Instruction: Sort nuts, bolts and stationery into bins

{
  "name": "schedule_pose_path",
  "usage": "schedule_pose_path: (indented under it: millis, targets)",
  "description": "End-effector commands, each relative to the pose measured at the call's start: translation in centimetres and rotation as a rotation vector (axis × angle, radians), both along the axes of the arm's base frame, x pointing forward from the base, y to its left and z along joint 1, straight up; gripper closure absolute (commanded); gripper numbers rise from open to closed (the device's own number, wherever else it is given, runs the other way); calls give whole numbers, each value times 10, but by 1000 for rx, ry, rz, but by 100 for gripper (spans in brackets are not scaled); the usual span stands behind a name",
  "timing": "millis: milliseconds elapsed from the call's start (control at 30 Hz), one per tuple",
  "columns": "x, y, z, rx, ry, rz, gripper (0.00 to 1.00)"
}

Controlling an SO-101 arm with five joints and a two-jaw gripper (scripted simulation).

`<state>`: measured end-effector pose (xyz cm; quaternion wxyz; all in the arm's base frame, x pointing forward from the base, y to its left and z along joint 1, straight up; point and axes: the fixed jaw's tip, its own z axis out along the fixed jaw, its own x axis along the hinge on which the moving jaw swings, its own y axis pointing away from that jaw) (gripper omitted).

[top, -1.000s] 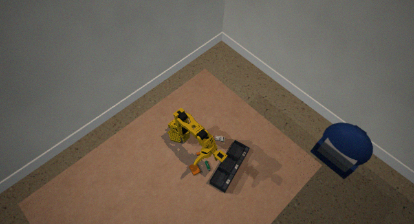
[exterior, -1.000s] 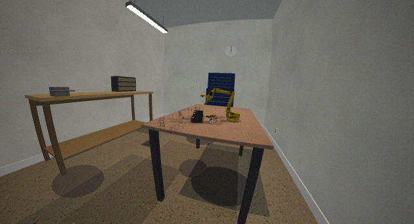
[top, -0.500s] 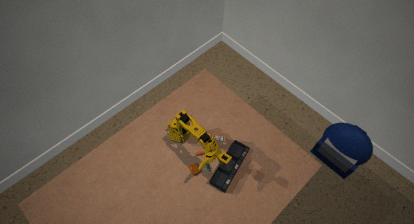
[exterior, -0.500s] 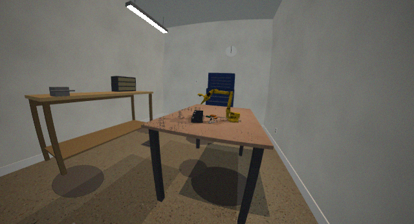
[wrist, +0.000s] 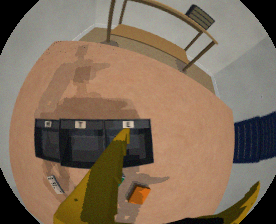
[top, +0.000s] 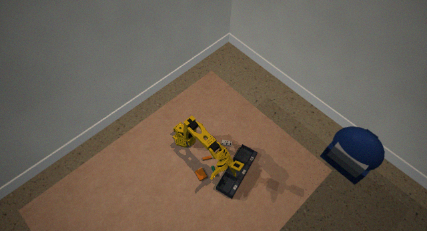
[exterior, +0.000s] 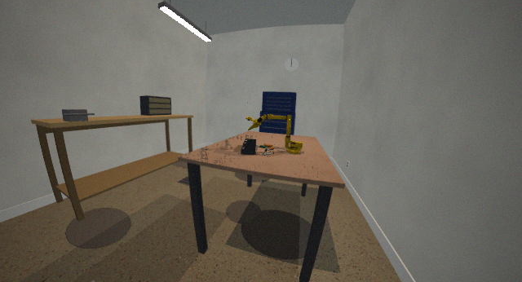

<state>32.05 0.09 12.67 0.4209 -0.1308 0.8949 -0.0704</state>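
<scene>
My gripper (top: 223, 176) (exterior: 248, 124) (wrist: 193, 157) is open, with nothing seen between its jaws, and hangs high beside and over the bin row. Bin E (wrist: 139, 161) is at the right in the wrist view, below my fixed finger's tip. Bin M (wrist: 45, 156) is at the left end. A green piece (top: 213, 168) (wrist: 123, 177) lies beside the row, partly hidden by my finger in the wrist view. A short orange stick (top: 207, 157) lies nearer the arm's base. An orange block (top: 201, 173) (wrist: 139, 194) lies near the green piece. The bins look dark inside; I cannot tell their contents.
Bin T (wrist: 79, 162) stands between M and E, joined in one row. A white domino-like piece with dark dots (top: 226, 143) (wrist: 55, 184) lies near bin M. The arm's base stands on the same table (top: 133, 164). Its shadow falls over the bins' far side.
</scene>
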Motion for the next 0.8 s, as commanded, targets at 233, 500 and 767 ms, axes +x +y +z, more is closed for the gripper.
schedule_pose_path:
  millis: [233,500,767]
  targets:
    - [7,3,18,-6,-77,14,0]
    - [7,3,18,-6,-77,14,0]
    - [7,3,21,-7,-90,14,0]
